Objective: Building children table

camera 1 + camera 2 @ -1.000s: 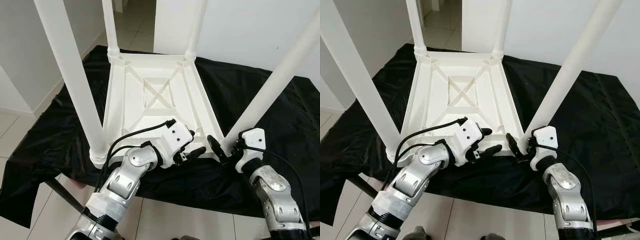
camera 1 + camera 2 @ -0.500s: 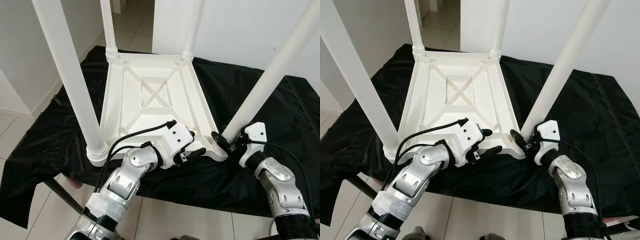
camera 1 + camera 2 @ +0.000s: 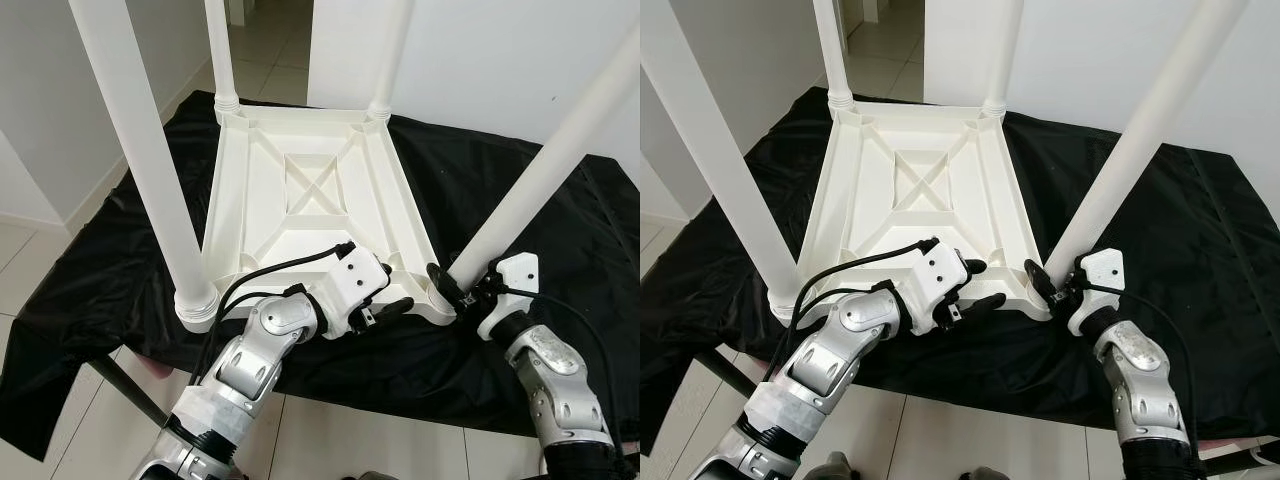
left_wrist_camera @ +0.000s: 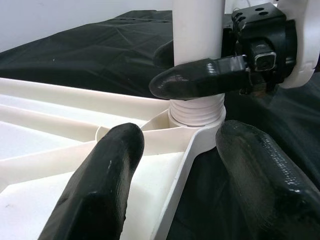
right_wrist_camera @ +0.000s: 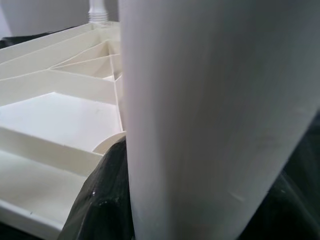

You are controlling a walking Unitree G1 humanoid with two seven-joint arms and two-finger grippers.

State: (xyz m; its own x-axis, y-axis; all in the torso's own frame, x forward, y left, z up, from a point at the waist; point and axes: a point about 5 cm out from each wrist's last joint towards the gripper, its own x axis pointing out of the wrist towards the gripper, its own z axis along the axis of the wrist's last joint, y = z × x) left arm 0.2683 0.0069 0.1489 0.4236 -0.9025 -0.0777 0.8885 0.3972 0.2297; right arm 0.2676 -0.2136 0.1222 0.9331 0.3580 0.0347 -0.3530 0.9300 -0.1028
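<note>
On the black cloth, left gripper [image 3: 385, 300] spread astride tabletop [image 3: 300, 190] rim, right gripper [image 3: 448, 287] clamping near leg [image 3: 530, 185].

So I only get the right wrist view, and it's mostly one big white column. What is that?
Observer: A table leg set in the near right corner of an upside-down white table. The right gripper is clamped around its base.
Visitor: And the other arm?
Observer: The left gripper is open, straddling the table's near rim beside that corner.
Visitor: Are the other legs on?
Observer: Yes, all four stand up, and the table lies on a black cloth.
</note>
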